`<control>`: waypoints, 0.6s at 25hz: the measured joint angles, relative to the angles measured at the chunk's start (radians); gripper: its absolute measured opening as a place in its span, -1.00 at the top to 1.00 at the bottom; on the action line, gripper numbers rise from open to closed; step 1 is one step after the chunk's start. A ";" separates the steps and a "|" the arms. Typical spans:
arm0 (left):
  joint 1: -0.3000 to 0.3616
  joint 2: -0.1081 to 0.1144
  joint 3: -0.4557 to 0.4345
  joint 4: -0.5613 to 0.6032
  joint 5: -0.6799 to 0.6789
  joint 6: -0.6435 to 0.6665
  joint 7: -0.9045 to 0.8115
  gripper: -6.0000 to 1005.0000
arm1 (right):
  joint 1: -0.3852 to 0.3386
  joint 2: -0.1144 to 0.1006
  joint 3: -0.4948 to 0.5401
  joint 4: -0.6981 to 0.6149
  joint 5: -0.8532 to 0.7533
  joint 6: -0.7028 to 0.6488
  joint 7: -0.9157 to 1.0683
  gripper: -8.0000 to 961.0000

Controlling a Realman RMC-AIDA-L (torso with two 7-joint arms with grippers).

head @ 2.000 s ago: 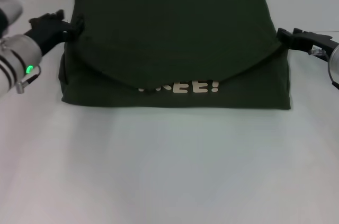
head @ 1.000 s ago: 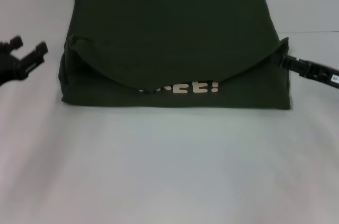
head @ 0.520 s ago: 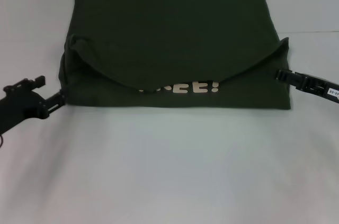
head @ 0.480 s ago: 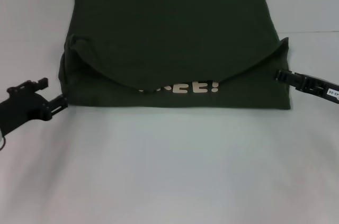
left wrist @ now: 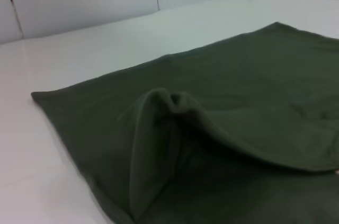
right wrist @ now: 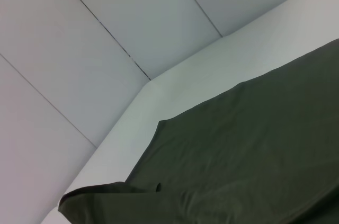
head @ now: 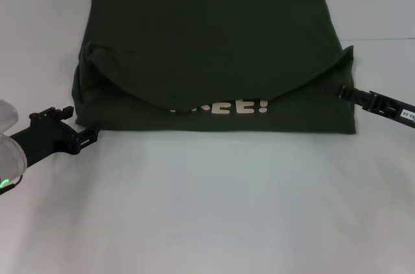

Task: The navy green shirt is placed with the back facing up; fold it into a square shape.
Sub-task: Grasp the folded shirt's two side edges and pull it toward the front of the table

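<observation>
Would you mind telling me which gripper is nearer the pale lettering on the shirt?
Right. The right gripper hovers above the shirt's right edge beside the lettering; the left gripper sits off its near-left corner.

The left arm is reaching in low from the left side, its silver wrist showing a green light, with the black left pincer point(head: 91, 137) pointing right and slightly forward. The right arm is extending in from the right edge, its slim black right pincer point(head: 342, 92) pointing left.

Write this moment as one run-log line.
shirt: partly folded, lettering showing | left tool: at near-left corner | right tool: at right edge | square: not yet
</observation>
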 joint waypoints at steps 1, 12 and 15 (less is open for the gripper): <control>-0.002 0.000 0.002 -0.002 0.000 -0.005 0.000 -0.35 | -0.001 0.002 0.000 -0.002 0.000 0.000 0.000 -0.42; -0.025 0.001 0.027 -0.024 0.001 -0.047 0.001 -0.35 | -0.007 0.007 0.002 -0.005 0.003 0.028 0.000 -0.42; -0.030 0.002 0.030 -0.031 0.001 -0.049 0.001 -0.35 | -0.008 0.007 0.007 -0.004 0.004 0.029 0.000 -0.42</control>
